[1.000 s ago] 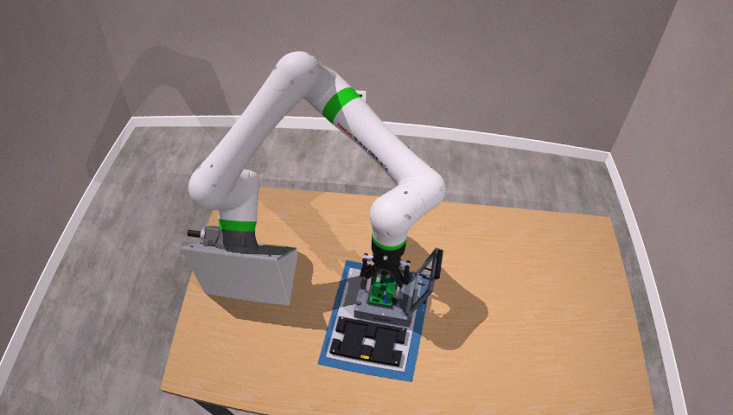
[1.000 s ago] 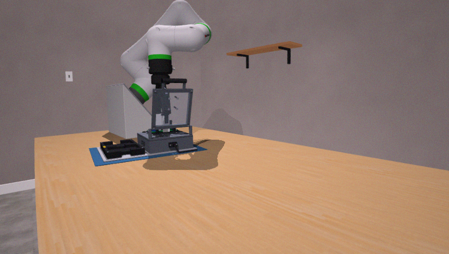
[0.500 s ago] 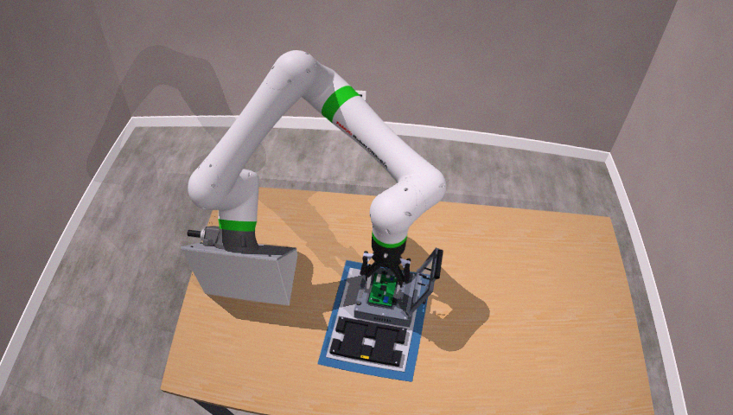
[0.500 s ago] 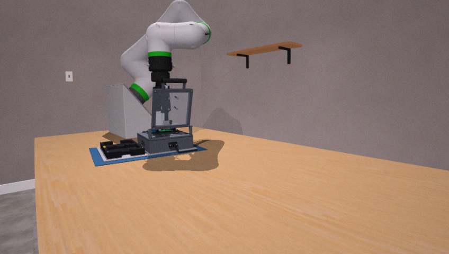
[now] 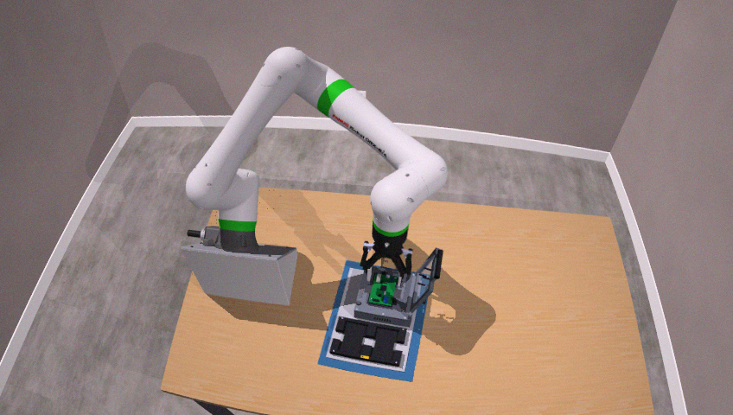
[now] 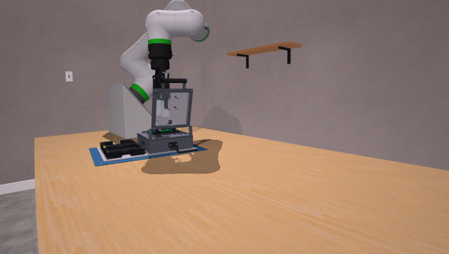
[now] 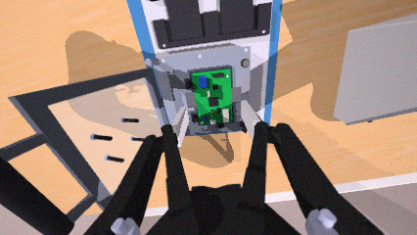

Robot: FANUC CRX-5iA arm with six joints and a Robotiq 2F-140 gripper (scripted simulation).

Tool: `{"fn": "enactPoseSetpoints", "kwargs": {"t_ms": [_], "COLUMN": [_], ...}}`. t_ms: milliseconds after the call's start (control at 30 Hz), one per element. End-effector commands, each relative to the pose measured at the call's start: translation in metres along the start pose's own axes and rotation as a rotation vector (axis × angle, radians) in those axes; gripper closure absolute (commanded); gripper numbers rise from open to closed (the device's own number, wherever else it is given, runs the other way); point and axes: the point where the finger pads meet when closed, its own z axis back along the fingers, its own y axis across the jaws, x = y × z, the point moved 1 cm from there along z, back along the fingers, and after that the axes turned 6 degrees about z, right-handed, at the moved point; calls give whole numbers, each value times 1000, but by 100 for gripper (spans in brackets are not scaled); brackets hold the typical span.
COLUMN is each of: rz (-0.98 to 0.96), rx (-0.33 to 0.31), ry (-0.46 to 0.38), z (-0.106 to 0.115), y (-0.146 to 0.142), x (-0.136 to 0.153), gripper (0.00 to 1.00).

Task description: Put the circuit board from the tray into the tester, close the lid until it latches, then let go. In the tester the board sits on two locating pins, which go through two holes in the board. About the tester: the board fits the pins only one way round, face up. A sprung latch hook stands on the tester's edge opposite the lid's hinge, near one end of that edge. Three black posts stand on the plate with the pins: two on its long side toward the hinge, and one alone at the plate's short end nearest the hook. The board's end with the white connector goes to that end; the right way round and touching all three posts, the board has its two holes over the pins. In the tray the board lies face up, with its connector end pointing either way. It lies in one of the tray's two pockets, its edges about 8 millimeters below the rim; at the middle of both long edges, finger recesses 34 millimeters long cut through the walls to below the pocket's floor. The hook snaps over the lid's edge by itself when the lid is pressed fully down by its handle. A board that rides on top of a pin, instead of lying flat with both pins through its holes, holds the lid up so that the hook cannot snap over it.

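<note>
The green circuit board [image 5: 383, 293] [image 6: 165, 129] [image 7: 211, 96] lies in the grey tester [image 5: 380, 312] [image 6: 165, 143] [image 7: 196, 56], apart from my fingers. My gripper [image 5: 385, 277] [image 6: 163, 110] [image 7: 213, 111] hangs straight above the board, open and empty, its fingertips on either side of the board's width but higher up. The tester's clear lid [image 5: 429, 272] [image 6: 171, 90] [image 7: 29, 110] stands open, upright beside the gripper, with its black handle [image 6: 173, 80] on top. The black tray [image 5: 367, 341] [image 6: 121, 148] [image 7: 210, 20] next to the tester shows two empty pockets.
Tester and tray stand on a blue mat [image 5: 328, 354] [image 6: 94, 154] on the wooden table [image 5: 514, 308]. The arm's grey pedestal [image 5: 241, 272] [image 7: 377, 73] stands to one side of the mat. A wall shelf [image 6: 264, 48] hangs far behind.
</note>
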Motion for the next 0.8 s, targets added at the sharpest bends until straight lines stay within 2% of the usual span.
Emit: {"fn": "enactPoseSetpoints", "kwargs": {"t_ms": [0, 300, 367, 767], "rz": [0, 0, 0, 0], "rx": [0, 0, 0, 0], "ry": [0, 0, 0, 0], "z": [21, 77, 77, 139], "y": [0, 0, 0, 0], "x": [0, 0, 0, 0], "gripper": [42, 42, 42, 42]}}
